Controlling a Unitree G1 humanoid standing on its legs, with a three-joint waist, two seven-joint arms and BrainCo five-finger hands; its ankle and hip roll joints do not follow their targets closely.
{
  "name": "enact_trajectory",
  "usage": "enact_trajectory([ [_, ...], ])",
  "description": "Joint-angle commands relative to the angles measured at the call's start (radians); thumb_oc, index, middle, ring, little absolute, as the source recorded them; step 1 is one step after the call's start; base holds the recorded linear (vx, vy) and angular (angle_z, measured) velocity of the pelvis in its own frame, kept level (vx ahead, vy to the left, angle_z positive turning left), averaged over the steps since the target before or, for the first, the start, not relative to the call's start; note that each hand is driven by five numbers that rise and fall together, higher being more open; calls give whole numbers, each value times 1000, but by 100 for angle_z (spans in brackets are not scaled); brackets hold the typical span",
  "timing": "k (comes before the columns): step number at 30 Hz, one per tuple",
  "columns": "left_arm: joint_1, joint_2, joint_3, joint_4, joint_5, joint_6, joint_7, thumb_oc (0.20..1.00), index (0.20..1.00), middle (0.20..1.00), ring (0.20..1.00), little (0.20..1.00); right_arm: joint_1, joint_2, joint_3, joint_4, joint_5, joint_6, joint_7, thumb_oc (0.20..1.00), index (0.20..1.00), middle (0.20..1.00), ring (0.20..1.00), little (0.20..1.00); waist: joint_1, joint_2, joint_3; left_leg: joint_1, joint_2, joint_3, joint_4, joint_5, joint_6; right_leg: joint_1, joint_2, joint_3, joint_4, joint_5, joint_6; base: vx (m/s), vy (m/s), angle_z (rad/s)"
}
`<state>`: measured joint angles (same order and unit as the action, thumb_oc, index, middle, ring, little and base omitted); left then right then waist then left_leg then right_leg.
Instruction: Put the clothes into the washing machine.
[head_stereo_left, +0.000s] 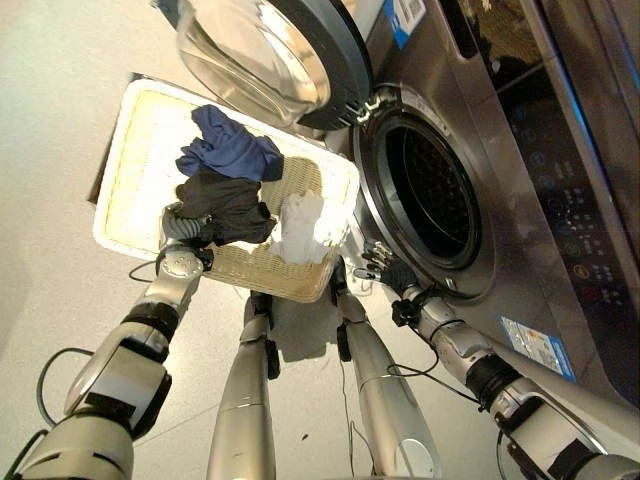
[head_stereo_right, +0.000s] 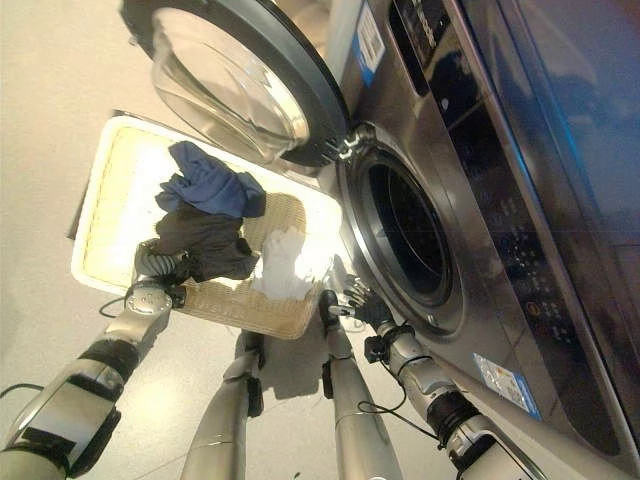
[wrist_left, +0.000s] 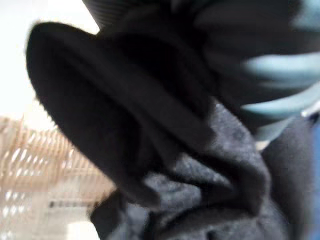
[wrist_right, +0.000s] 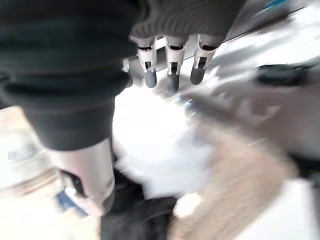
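A white wicker basket (head_stereo_left: 135, 150) stands raised above the floor before the washing machine's open drum (head_stereo_left: 432, 195). Inside it are a blue garment (head_stereo_left: 230, 148), a black garment (head_stereo_left: 228, 205) and a white garment (head_stereo_left: 303, 225). My left hand (head_stereo_left: 183, 232) is at the basket's near edge, its fingers (wrist_left: 280, 70) curled into the black garment (wrist_left: 200, 190). Between the basket's corner and the drum's rim hangs my right hand (head_stereo_left: 385, 270), open and holding nothing. Its straight fingers (wrist_right: 172, 75) are to the right of the white garment (wrist_right: 160, 150).
The round glass door (head_stereo_left: 262, 50) stands swung open above the basket's far side. The machine's steel front and its control panel (head_stereo_left: 570, 210) run along the right. Bare pale floor (head_stereo_left: 50, 120) lies left of the basket.
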<state>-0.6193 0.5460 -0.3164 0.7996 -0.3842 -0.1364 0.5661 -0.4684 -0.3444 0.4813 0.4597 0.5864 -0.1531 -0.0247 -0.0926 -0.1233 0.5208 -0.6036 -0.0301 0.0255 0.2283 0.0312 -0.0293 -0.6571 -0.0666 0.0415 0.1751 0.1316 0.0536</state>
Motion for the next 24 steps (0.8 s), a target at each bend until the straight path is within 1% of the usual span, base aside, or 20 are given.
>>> enact_trajectory([
  [1,50,-43,68,-17,40,-82,96,200,200,200,200,200,37,-47,-45,-114,-71,-49,-21,1000,1000,1000,1000,1000,15,77,-1,43,-84,-9,-30,-14,4,46,53,-65,-56,-18,7,-21,-22,16],
  [4,116,-65,82,-78,60,-131,86,200,200,200,200,200,33,-52,-52,-189,-87,-26,0,1000,1000,1000,1000,1000,31,87,-1,74,-81,-14,-60,-6,4,78,51,-79,-73,-23,7,-5,-13,15],
  [5,136,-74,86,-100,67,-167,71,200,200,200,200,200,28,-54,-56,-211,-94,-19,4,1000,1000,1000,1000,1000,36,90,-1,84,-80,-16,-73,-1,4,88,50,-84,-77,-24,7,-16,-12,19],
  [6,153,-82,91,-139,88,-212,35,200,200,200,200,200,19,-59,-56,-239,-104,-12,12,1000,1000,1000,1000,1000,43,92,-1,92,-78,-17,-87,9,5,96,49,-91,-83,-22,7,-12,-19,11],
  [8,165,-81,82,-186,106,-239,-15,200,200,200,200,200,6,-67,-57,-261,-103,-1,26,1000,1000,1000,1000,1000,52,95,-1,103,-75,-18,-103,16,5,106,49,-97,-85,-24,7,-3,-25,11],
  [9,172,-75,71,-224,133,-251,-65,200,200,200,200,200,-4,-69,-55,-273,-106,7,34,1000,1000,1000,1000,1000,59,98,-1,114,-73,-20,-119,24,5,116,50,-104,-87,-26,7,2,-25,13],
  [10,172,-70,60,-245,139,-250,-88,200,200,200,200,200,-9,-71,-53,-280,-103,12,37,1000,1000,1000,1000,1000,61,101,-1,118,-72,-21,-124,27,5,119,49,-107,-87,-26,7,3,-23,14],
  [13,170,-43,2,-335,140,-237,-228,200,200,200,200,200,-38,-84,-40,-299,-109,48,46,1000,1000,1000,1000,1000,71,114,-1,134,-70,-25,-144,41,5,135,44,-121,-92,-25,8,0,2,14],
  [15,169,-38,-11,-346,131,-241,-269,200,200,200,200,200,-47,-88,-34,-300,-109,58,48,1000,1000,1000,1000,1000,72,118,-1,138,-70,-23,-147,42,5,138,43,-125,-93,-25,8,5,11,7],
  [16,168,-30,-31,-371,109,-250,-340,200,200,200,200,200,-59,-93,-25,-301,-113,72,54,1000,1000,1000,1000,1000,74,123,-1,141,-69,-22,-151,45,6,141,41,-129,-94,-24,9,0,0,0],
  [17,168,-30,-31,-371,109,-250,-340,200,200,200,200,200,-59,-93,-25,-301,-113,72,54,1000,1000,1000,1000,1000,74,123,-1,141,-69,-22,-151,45,6,141,41,-129,-94,-24,9,0,0,0],
  [18,166,-29,-45,-386,97,-251,-381,200,200,200,200,200,-68,-95,-18,-302,-117,85,54,1000,1000,1000,1000,1000,74,125,-1,142,-68,-20,-153,47,6,142,40,-132,-95,-23,10,0,0,0],
  [20,166,-29,-45,-386,97,-251,-381,200,200,200,200,200,-68,-95,-18,-302,-117,85,54,1000,1000,1000,1000,1000,74,125,-1,142,-68,-20,-153,47,6,142,40,-132,-95,-23,10,0,0,0],
  [21,158,-18,-85,-418,38,-262,-487,200,200,200,200,200,-88,-101,7,-284,-134,119,75,1000,1000,1000,1000,1000,77,132,-1,147,-66,-16,-167,54,5,148,38,-139,-101,-20,12,0,0,0],
  [22,146,-23,-112,-455,-80,-274,-642,200,200,200,200,200,-119,-122,62,-263,-181,176,123,1000,1000,1000,1000,1000,80,140,-1,149,-65,-14,-184,64,4,148,35,-144,-106,-17,14,0,0,0],
  [23,142,-21,-118,-461,-93,-272,-659,200,200,200,200,200,-123,-126,69,-257,-178,181,129,1000,1000,1000,1000,1000,81,141,-1,150,-65,-14,-185,65,4,148,35,-145,-107,-16,15,14,3,10],
  [24,130,-15,-136,-479,-143,-270,-730,200,200,200,200,200,-136,-137,90,-243,-160,211,147,1000,1000,1000,1000,1000,83,143,-1,150,-65,-15,-188,68,4,148,33,-148,-107,-15,15,7,-7,17],
])
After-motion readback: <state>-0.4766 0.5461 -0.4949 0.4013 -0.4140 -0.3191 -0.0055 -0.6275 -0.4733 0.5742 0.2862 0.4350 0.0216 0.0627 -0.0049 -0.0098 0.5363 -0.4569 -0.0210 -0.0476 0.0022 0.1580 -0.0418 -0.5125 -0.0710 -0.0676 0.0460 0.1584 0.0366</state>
